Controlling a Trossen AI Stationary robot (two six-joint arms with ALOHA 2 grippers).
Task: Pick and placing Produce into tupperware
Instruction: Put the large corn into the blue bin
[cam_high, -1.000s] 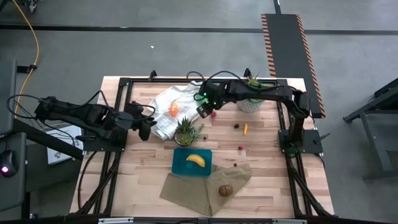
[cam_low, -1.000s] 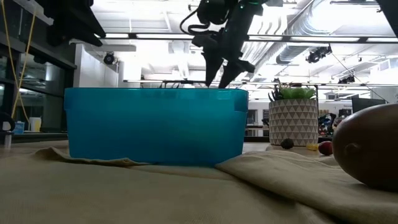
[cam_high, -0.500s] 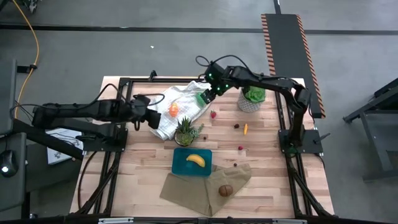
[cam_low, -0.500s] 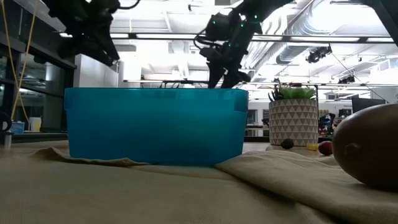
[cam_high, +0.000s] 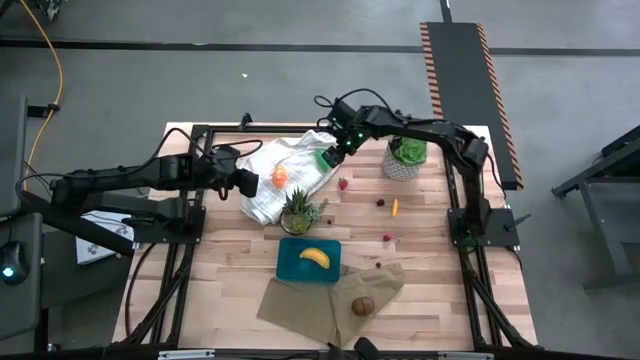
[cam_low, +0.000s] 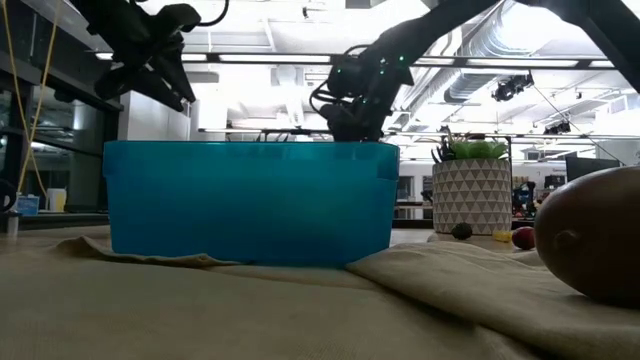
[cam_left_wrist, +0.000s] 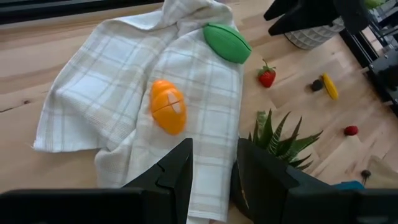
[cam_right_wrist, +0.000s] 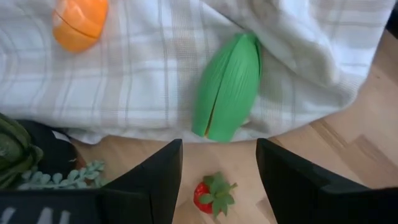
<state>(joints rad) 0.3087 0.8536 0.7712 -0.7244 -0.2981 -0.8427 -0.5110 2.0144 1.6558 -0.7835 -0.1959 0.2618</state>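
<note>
Two arms over the towel (cam_high: 285, 172)
Right end effector (cam_high: 331, 158) is wide by the green pepper (cam_right_wrist: 227, 86); left end effector (cam_high: 247, 183), part open, is near the orange (cam_left_wrist: 168, 106)

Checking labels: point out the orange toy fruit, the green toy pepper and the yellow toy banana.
orange toy fruit (cam_left_wrist: 168, 107), left wrist view, centre seam.
green toy pepper (cam_right_wrist: 227, 85), right wrist view, mid-body.
yellow toy banana (cam_high: 315, 257), high view, middle.

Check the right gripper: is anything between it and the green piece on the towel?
Nothing visible. The right gripper, open, hovers just short of the green piece, which lies bare on the white towel. A strawberry sits on the wood below, off the line.
</note>
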